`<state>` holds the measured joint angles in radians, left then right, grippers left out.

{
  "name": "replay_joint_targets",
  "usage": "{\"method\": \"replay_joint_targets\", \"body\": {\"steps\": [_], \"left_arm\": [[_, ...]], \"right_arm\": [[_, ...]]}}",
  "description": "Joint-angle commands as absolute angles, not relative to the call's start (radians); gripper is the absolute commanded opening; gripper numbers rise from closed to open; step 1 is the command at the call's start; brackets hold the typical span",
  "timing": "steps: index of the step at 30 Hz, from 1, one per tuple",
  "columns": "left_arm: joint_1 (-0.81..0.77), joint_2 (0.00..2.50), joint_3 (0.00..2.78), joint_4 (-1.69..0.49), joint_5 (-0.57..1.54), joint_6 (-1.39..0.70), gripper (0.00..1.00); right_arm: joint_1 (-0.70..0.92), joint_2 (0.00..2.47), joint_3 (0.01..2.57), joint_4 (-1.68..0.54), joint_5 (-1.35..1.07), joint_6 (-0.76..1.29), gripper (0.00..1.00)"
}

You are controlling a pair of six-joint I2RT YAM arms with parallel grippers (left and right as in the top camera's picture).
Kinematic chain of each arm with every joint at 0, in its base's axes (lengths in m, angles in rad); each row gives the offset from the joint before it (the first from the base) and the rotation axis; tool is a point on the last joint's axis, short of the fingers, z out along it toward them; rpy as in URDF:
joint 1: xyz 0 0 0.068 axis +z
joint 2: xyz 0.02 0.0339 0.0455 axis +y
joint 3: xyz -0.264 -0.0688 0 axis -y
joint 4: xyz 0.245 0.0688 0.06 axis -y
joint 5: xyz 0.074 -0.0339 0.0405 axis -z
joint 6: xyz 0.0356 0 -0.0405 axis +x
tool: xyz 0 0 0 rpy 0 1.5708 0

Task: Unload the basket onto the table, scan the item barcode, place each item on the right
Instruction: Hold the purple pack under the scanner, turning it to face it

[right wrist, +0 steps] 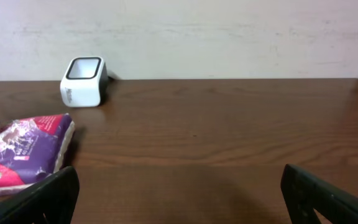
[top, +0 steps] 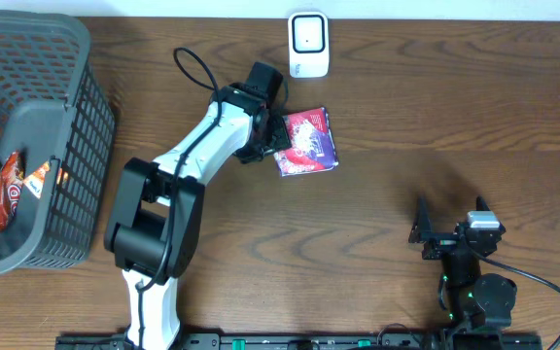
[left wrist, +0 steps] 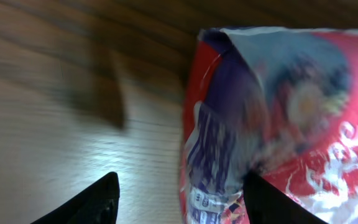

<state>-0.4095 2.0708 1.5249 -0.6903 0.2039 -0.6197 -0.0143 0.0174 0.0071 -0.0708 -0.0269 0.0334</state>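
Left of centre overhead, our left gripper (left wrist: 180, 186) stands unclenched, jaws apart about the left edge of the snack packet (top: 307, 142). It lies flat mid-frame, below the scanner (top: 308, 44). We judge it light, soft and slippery, best pinched at a sealed edge. Lower right, our right gripper (right wrist: 179, 186) gapes empty.

text: you can read none | snack packet (top: 306, 142): white print, too blurred for you | scanner (right wrist: 84, 81): side mark too small to read
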Motion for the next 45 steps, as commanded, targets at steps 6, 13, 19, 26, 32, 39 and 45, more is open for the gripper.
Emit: {"method": "replay_joint_targets", "body": {"steps": [6,13,19,26,32,39,45], "left_arm": [[-0.411,2.107,1.521,-0.665,0.461,-0.276,0.24],[-0.409,2.088,1.582,-0.727,0.509,-0.063,0.24],[-0.409,2.039,1.600,-0.741,0.582,-0.017,0.59],[-0.410,2.041,1.564,-0.722,0.301,-0.476,0.78],[-0.419,2.057,1.539,-0.655,0.302,-0.545,0.77],[-0.454,2.121,1.538,-0.595,0.301,-0.541,0.31],[-0.449,2.128,1.538,-0.588,0.414,-0.255,0.08]], "right_arm": [[-0.019,0.014,0.006,-0.075,-0.028,0.040,0.99],[-0.019,0.014,0.006,-0.075,-0.028,0.040,0.99],[-0.019,0.014,0.006,-0.075,-0.028,0.040,0.99],[-0.019,0.014,0.006,-0.075,-0.028,0.040,0.99],[-0.019,0.014,0.006,-0.075,-0.028,0.040,0.99],[-0.019,0.014,0.006,-0.075,-0.028,0.040,0.99],[-0.019,0.014,0.006,-0.075,-0.028,0.040,0.99]]}}
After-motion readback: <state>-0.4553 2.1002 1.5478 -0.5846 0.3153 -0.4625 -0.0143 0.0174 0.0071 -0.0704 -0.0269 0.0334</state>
